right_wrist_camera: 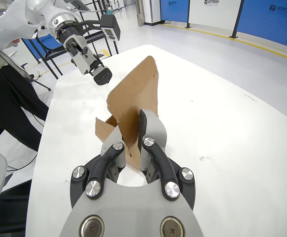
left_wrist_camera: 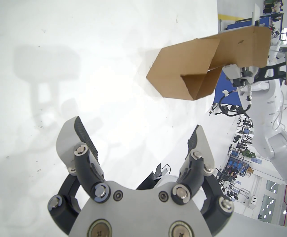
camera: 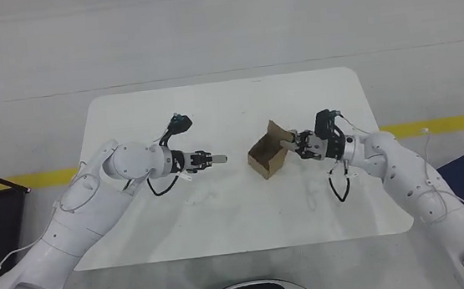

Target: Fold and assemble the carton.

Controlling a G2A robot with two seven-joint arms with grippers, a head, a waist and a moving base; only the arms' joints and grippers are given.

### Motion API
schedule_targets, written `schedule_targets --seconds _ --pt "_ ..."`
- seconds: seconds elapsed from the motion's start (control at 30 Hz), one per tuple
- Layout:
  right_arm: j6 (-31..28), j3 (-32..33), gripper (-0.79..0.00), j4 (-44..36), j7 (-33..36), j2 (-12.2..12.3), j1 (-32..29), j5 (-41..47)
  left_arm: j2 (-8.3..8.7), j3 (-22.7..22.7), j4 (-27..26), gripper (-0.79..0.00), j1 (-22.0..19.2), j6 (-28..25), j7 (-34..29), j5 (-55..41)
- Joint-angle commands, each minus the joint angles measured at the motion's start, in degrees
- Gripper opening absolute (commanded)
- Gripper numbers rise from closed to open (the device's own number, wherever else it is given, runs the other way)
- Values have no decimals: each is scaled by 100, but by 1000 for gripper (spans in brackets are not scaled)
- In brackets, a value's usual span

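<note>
two grippers flanked one carton point(camera: 265, 156) on the white table point(camera: 295, 105). on the left, the left gripper point(camera: 214, 158) hung over the table with its fingers point(left_wrist_camera: 85, 139) spread apart and nothing between them. it pointed at the carton from a little way off.

the carton sat slightly right of the table's middle. it was a brown card sleeve, partly opened and tilted, and one open end showed its hollow inside to the left wrist view. whether its lower edge rested on the surface or hung just over it could not be told. a long rounded flap point(right_wrist_camera: 139, 85) rose from its right side.

on the right, the right gripper point(camera: 296, 144) was clamped on that flap, one pad on each face of the card, so it set the carton's angle.

the step in hand looked to be squaring the sleeve and turning in a flap. to do it well, the right grip probably needed to stay firm as the anchor, since a slip there would let the sleeve sag flat. the left gripper would likely have had to come in level, meet a panel edge rather than a corner, and press along the scored crease so the card bent where it was meant to. thin card of this kind seemed apt to crush or tear if pinched hard or pushed off the fold line, so a slow, square push seemed wise.
</note>
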Motion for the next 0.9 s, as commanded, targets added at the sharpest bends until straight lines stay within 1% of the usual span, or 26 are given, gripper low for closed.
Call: schedule_targets --seconds 0.0,0.23,0.3,0.53,0.57,0.6,0.63,0.67,0.73,0.77,0.87 --pt "-37 -107 -785 -37 108 -29 77 47 0 0 0 0 0 0 0 0" --pt "-37 -805 -785 -30 371 -126 533 534 0 0 0 0 0 0 0 0" --pt "-37 -956 -785 -60 366 -117 695 427 0 0 0 0 0 0 0 0" --pt "-37 -1462 -785 -106 34 -100 1263 -207 0 0 0 0 0 0 0 0" --pt "-37 -1556 -631 -99 -26 -102 1341 -294 0 0 0 0 0 0 0 0" --pt "-37 -1643 -453 -91 -103 -103 1417 -390 0 0 0 0 0 0 0 0" --pt "-37 -1708 -71 -61 -204 -102 1489 -487 0 0 0 0 0 0 0 0" --pt "-37 -1753 0 -28 -334 -102 1545 -576 0 0 0 0 0 0 0 0" --pt "-35 -1703 0 51 -725 -90 1628 -757 0 0 0 0 0 0 0 0" --pt "-21 -1676 0 63 -807 -87 1626 -796 0 0 0 0 0 0 0 0" --pt "-21 -1676 0 63 -807 -87 1626 -796 0 0 0 0 0 0 0 0"
